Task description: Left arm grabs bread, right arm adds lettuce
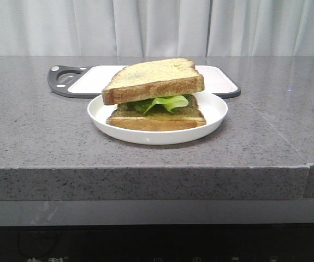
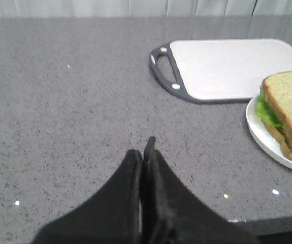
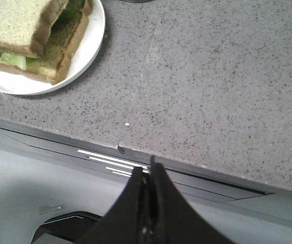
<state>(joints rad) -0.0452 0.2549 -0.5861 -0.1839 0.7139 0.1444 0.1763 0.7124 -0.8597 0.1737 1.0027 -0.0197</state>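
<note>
A thick slice of bread (image 1: 154, 79) lies on top of a bright-green lettuce leaf (image 1: 165, 102), which rests on a thinner slice with a greenish spread (image 1: 157, 118), all on a white plate (image 1: 214, 112). The stack also shows in the left wrist view (image 2: 290, 104) and the right wrist view (image 3: 24, 25). My left gripper (image 2: 143, 147) is shut and empty over bare countertop, well to the left of the plate. My right gripper (image 3: 147, 170) is shut and empty, off the counter's front edge to the right of the plate. Neither arm shows in the front view.
A white cutting board with a dark grey handle (image 1: 69, 82) lies behind the plate, also in the left wrist view (image 2: 227, 66). The grey speckled countertop (image 1: 42, 131) ends at a front edge (image 3: 196, 170). A curtain hangs behind.
</note>
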